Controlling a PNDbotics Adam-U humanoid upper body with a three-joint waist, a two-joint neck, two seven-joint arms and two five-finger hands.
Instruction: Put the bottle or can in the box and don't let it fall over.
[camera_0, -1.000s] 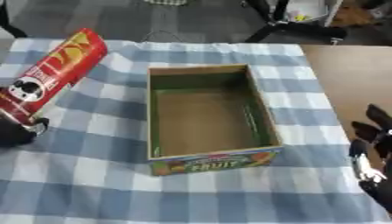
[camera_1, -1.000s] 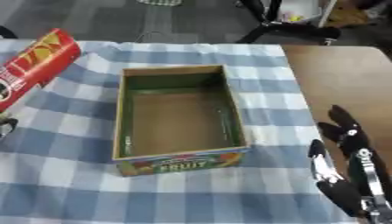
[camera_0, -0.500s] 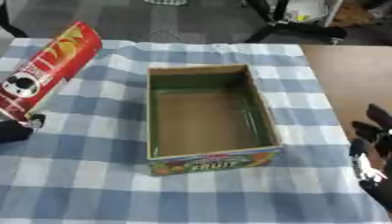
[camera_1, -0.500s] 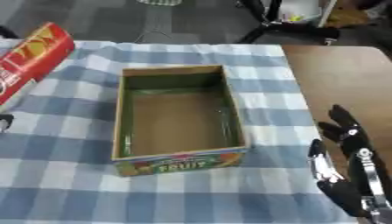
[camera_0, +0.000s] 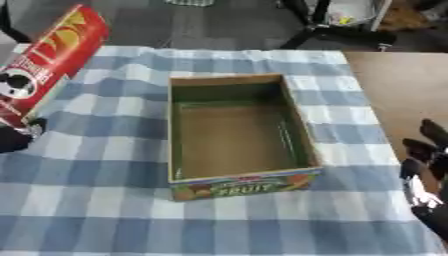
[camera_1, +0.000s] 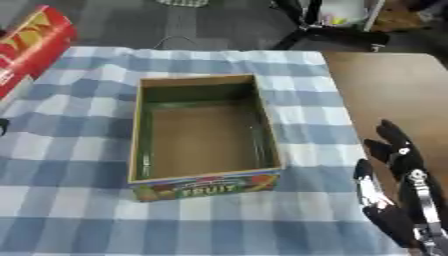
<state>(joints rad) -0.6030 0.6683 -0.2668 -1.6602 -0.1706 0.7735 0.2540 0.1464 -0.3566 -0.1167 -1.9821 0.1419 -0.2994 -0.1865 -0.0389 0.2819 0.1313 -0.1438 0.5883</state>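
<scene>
Red can (camera_0: 48, 62) leans steeply at the upper left of the left eye view, its top toward the far left corner and its lower end down by the left robot hand (camera_0: 16, 137), a dark shape at the left edge. Whether that hand's fingers are curled round the can's base cannot be told from here. The can is well left of the open cardboard box (camera_0: 234, 132), which sits on the blue-checked cloth of the table (camera_0: 87, 200) with "FRUIT" printed on its near wall. The right robot hand (camera_0: 426, 170) shows at the lower right edge, well apart from the can.

Seen from the right eye view, only part of the can shows at the upper left corner; the left hand is almost out of frame. The right robot hand rests with fingers straight and spread, pointing up, holding nothing, well to the right of the box.
</scene>
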